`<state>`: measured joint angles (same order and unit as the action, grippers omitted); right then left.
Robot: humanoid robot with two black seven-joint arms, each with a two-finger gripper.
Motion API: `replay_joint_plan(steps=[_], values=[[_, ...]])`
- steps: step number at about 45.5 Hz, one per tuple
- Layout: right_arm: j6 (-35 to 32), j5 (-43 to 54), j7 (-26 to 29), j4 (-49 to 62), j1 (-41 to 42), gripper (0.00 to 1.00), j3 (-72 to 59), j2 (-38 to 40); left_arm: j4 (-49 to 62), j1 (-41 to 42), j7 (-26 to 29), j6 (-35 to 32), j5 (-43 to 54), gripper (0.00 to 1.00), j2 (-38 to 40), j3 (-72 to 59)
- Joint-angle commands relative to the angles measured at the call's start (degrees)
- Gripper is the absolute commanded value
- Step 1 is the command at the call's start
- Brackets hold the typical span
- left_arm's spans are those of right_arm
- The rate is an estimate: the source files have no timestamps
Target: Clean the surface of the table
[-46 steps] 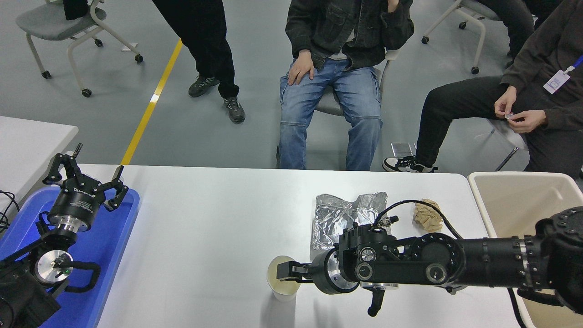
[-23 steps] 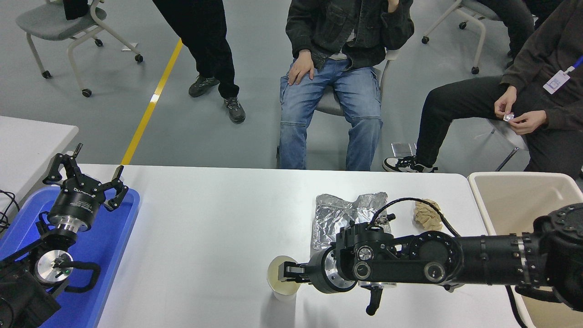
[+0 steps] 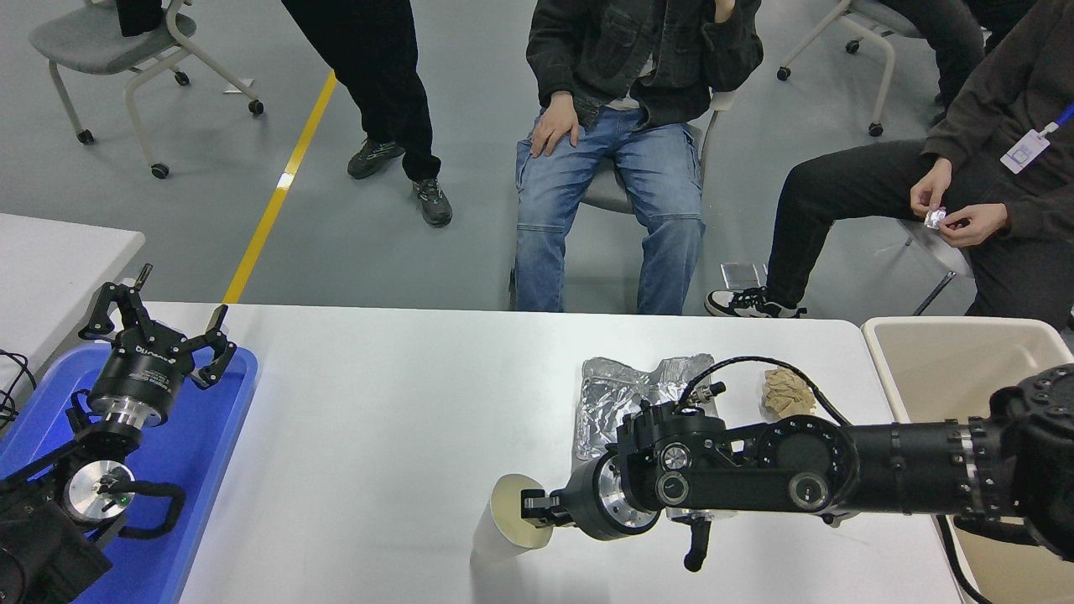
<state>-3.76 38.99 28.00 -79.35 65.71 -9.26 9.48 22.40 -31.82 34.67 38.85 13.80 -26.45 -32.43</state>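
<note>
On the table surface (image 3: 377, 419): 1 tilted paper cup (image 3: 508, 528) in right gripper (image 3: 537, 513) fingers, 1 foil sheet (image 3: 621, 394), 1 paper wad (image 3: 787, 392).

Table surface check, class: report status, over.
Right gripper shut on paper cup, cup tilted. Left gripper open, parked over blue tray. Table surface not yet clean: crumpled foil, brown paper wad.
</note>
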Motion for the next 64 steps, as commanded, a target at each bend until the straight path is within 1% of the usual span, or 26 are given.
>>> replay_joint_plan(steps=[1, 9, 10, 17, 20, 25, 37, 41, 46, 57, 64], values=[[-1.7, -0.5, 0.0, -1.9, 2.8, 0.0, 0.2, 2.5, 0.0, 0.0, 0.0, 0.0, 0.0, 1.0, 0.0, 0.0], [-3.1, -0.7, 0.1, -4.7, 6.1, 0.0, 0.1, 6.0, 0.0, 0.0, 0.0, 0.0, 0.0, 1.0, 0.0, 0.0], [-4.1, -1.7, 0.1, -5.8, 7.8, 0.0, -0.1, 7.7, 0.0, 0.0, 0.0, 0.0, 0.0, 1.0, 0.0, 0.0], [-7.3, -3.5, 0.1, -9.5, 13.7, 0.0, 0.2, 12.8, 0.0, 0.0, 0.0, 0.0, 0.0, 1.0, 0.0, 0.0], [-9.3, -6.8, 0.1, -11.4, 17.4, 0.0, 0.2, 16.0, 0.0, 0.0, 0.0, 0.0, 0.0, 1.0, 0.0, 0.0], [-12.8, -9.4, 0.1, -12.5, 21.6, 0.0, 0.2, 19.3, 0.0, 0.0, 0.0, 0.0, 0.0, 1.0, 0.0, 0.0], [-16.2, -15.7, 0.1, -15.8, 32.7, 0.0, -0.9, 25.9, 0.0, 0.0, 0.0, 0.0, 0.0, 1.0, 0.0, 0.0], [-17.6, -15.5, 0.1, -15.8, 33.6, 0.0, -1.0, 28.0, -0.1, 0.0, 0.0, 0.0, 0.0, 1.0, 0.0, 0.0], [-17.8, -14.6, 0.1, -15.8, 33.6, 0.0, -2.3, 31.6, 0.0, 0.0, 0.0, 0.0, 0.0, 1.0, 0.0, 0.0], [-21.0, -10.1, -0.1, -15.6, 31.3, 0.0, -3.2, 44.0, 0.0, 0.0, 0.0, 0.0, 0.0, 1.0, 0.0, 0.0], [-23.7, -9.8, -0.1, -15.8, 31.2, 0.0, -2.6, 51.5, -0.1, 0.0, 0.0, 0.0, 0.0, 1.0, 0.0, 0.0]])
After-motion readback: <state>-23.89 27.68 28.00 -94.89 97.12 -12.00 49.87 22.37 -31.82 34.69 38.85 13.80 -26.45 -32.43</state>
